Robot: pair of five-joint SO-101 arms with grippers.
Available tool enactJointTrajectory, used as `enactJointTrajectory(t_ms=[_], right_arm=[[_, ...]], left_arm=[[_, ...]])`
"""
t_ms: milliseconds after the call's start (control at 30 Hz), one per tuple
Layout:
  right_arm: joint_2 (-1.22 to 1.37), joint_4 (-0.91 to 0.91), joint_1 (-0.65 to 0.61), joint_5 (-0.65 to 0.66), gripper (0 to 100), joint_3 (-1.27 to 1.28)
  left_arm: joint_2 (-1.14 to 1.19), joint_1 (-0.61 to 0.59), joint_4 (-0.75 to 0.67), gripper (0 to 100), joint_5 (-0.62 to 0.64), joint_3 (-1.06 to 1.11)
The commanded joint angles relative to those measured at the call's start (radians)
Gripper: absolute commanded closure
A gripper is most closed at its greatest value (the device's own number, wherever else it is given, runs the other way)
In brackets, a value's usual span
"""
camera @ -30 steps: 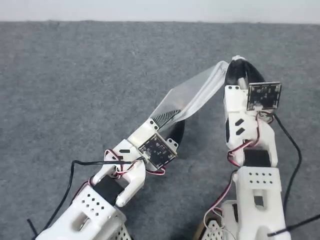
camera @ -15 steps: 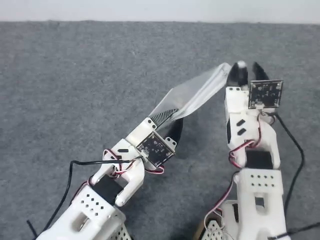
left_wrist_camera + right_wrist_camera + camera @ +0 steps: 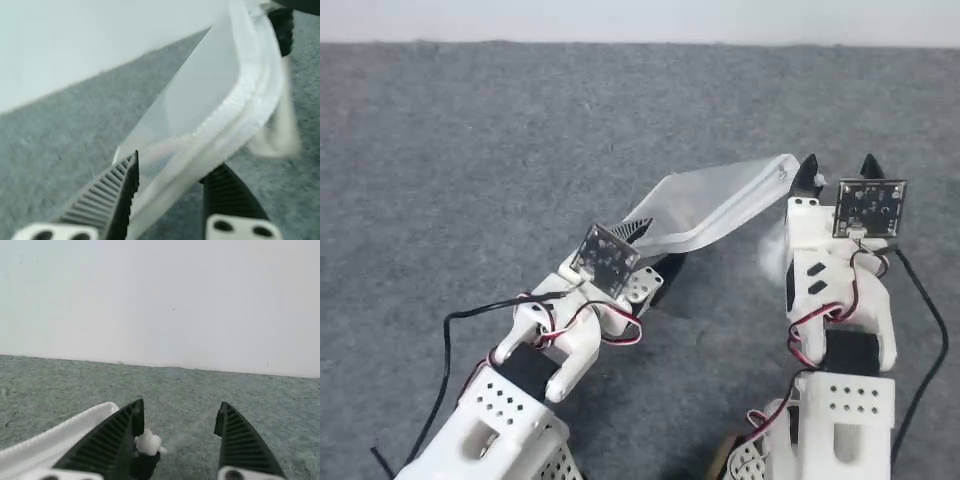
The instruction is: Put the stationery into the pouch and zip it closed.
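Might drop the pouch (image 3: 710, 205), now loose at one end in the opening left gripper (image 3: 646, 234), with the right gripper (image 3: 840, 170) wide open.

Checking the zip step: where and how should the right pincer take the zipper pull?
Probably the small white zipper pull itself, which sticks out at the pouch corner beside one finger of the open right pincer. Come along the zip line from the free end, since the left pincer is open at the other end.
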Motion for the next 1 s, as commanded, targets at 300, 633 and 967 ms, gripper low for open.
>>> enactJointTrajectory(t_ms=[300,633,967], right_arm=[[-0.174,0.107,-0.039,-0.006,78.6,-0.032],[-0.186,0.117,-0.048,-0.011,78.6,-0.032],[-0.194,0.179,-0.050,-0.006,78.6,-0.060]], left_arm=[[-0.133,-0.069,0.199,81,0.095,-0.179],[-0.658,-0.074,0.313,81,0.095,-0.031],[-0.629,-0.218,0.273,79,0.199,-0.053]])
